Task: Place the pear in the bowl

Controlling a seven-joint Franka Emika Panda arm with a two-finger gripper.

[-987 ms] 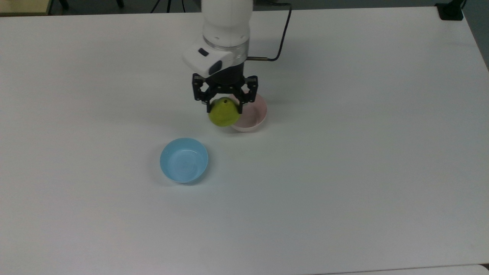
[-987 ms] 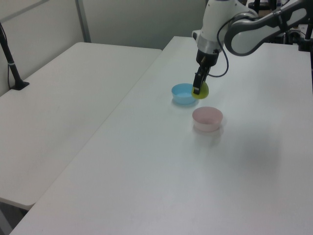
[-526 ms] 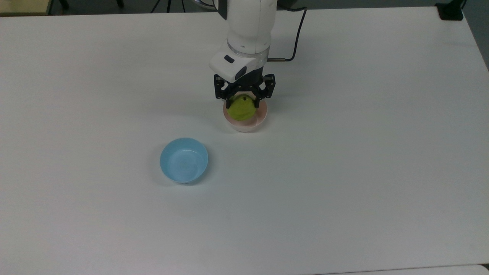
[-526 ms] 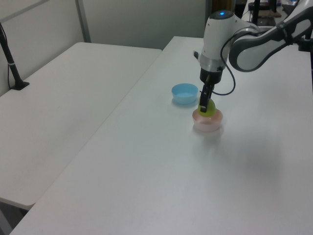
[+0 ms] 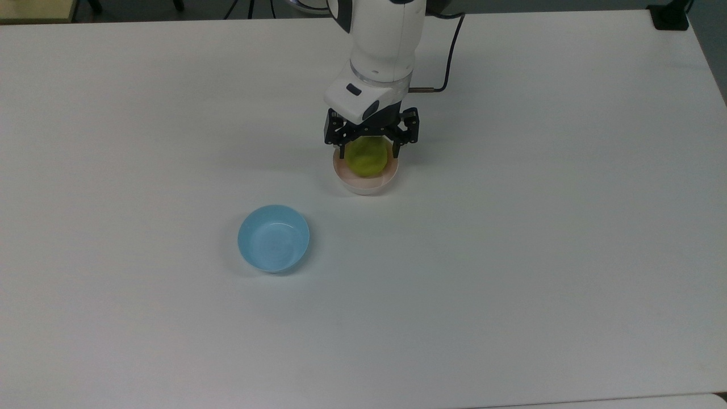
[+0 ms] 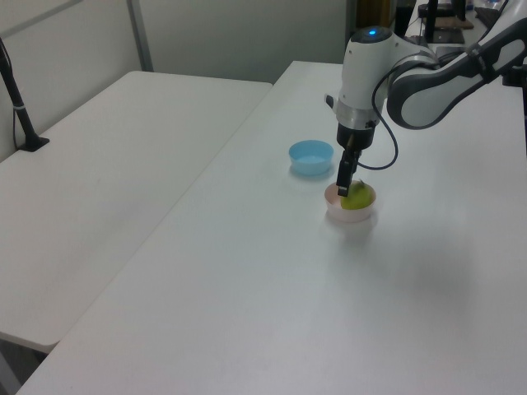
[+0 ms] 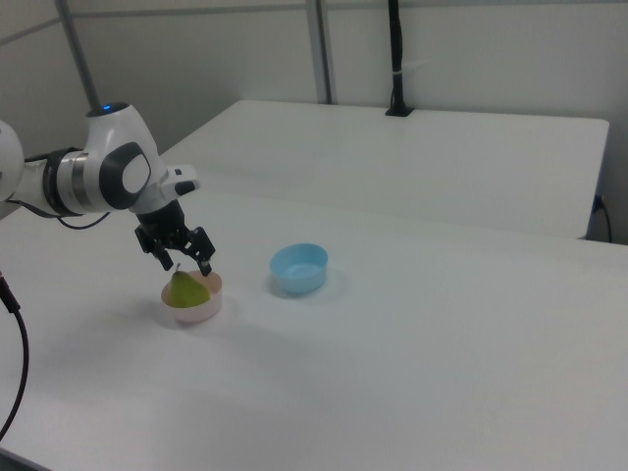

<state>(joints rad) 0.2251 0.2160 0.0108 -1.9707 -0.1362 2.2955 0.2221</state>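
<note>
The yellow-green pear (image 5: 368, 159) sits inside the pale pink bowl (image 5: 363, 186), a little right of the table's middle in the top view. My gripper (image 5: 368, 152) hangs right over it, open, with its black fingers spread to either side of the fruit's upper part. In the left view the pear (image 6: 356, 197) rests low in the bowl (image 6: 350, 216) under the gripper (image 6: 346, 188). In the right view the pear (image 7: 187, 289) stands upright in the bowl (image 7: 196, 314) with the gripper (image 7: 186, 265) just above its top.
A light blue bowl (image 5: 274, 238) stands empty towards the top view's lower left of the pink one, also seen as the blue bowl (image 6: 311, 156) and blue bowl (image 7: 299, 268). The white table (image 5: 511, 255) stretches wide around both. A black cable (image 5: 451, 51) trails from the wrist.
The gripper carried the pear from beside the pink bowl to over it, lowered it inside, and its fingers have spread apart. The pear now lies in the bowl.
</note>
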